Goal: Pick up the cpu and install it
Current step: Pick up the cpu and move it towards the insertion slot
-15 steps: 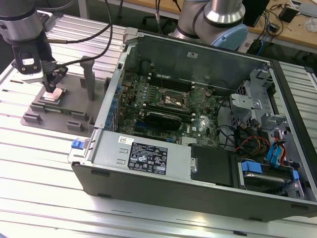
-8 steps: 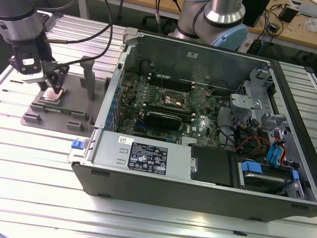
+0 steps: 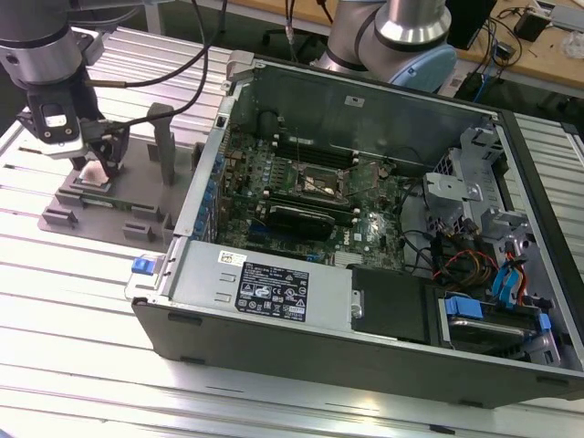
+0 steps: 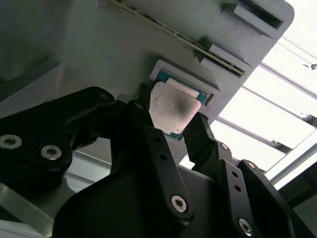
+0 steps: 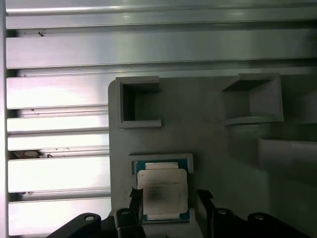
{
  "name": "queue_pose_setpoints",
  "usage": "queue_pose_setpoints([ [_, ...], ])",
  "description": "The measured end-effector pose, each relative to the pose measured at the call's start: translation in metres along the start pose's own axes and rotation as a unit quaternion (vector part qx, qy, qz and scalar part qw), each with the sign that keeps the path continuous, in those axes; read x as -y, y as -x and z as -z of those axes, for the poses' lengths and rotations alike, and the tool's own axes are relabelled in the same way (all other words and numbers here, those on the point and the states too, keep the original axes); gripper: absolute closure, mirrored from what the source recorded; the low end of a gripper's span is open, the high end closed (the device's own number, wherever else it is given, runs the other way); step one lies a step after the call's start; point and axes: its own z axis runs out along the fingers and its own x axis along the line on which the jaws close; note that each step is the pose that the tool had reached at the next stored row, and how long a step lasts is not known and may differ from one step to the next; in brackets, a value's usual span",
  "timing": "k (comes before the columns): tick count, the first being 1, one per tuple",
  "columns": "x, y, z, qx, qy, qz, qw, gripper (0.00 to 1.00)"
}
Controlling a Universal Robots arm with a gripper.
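Note:
The cpu (image 5: 162, 192) is a flat silver-topped square chip lying in a shallow recess of the grey holder plate (image 5: 218, 148). My gripper (image 5: 168, 204) hangs right over it, one black finger on each side of the chip, a narrow gap showing beside one finger. The second wrist view shows the same: the cpu (image 4: 171, 111) between the black fingers (image 4: 200, 136) of the gripper (image 4: 171, 121). At the exterior view's left, the gripper (image 3: 100, 160) is low over the pale cpu (image 3: 91, 175). The motherboard socket (image 3: 318, 182) sits inside the open computer case.
The open computer case (image 3: 274, 283) lies in the middle on a slatted aluminium table (image 3: 82, 365). One tall grey post rises from the holder plate (image 3: 119, 205) beside my gripper. A second arm's base (image 3: 401, 36) stands behind the case. Cables and drive bays fill the case's right side.

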Motion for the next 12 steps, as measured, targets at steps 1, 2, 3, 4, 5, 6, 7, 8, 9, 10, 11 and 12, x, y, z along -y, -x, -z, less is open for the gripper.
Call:
queue_pose_setpoints([
  [1, 0.0, 0.0, -0.0006, 0.0, 0.0, 0.0, 1.0, 0.46],
  [2, 0.0, 0.0, -0.0005, -0.0001, -0.0001, 0.0, 1.0, 0.46],
  [3, 0.0, 0.0, -0.0005, -0.0001, -0.0001, 0.0, 1.0, 0.46],
  [4, 0.0, 0.0, -0.0006, -0.0001, -0.0001, 0.0, 1.0, 0.46],
  [5, -0.0001, 0.0, -0.0006, -0.0001, -0.0001, 0.0, 1.0, 0.45],
  [6, -0.0001, 0.0, -0.0006, 0.0, -0.0001, 0.0, 1.0, 0.38],
  [7, -0.0001, 0.0, -0.0006, 0.0, 0.0, 0.0, 1.0, 0.38],
  [8, -0.0001, 0.0, -0.0006, -0.0001, -0.0001, 0.0, 1.0, 0.38],
  [9, -0.0001, 0.0, -0.001, 0.0001, 0.0, 0.0, 1.0, 0.38],
  [10, -0.0001, 0.0, -0.002, 0.0002, 0.0001, 0.0, 1.0, 0.38],
  [11, -0.0002, -0.0001, -0.0036, 0.0, 0.0, 0.0, 1.0, 0.38],
  [12, -0.0003, -0.0002, -0.0049, 0.0, 0.0001, 0.0, 1.0, 0.38],
])
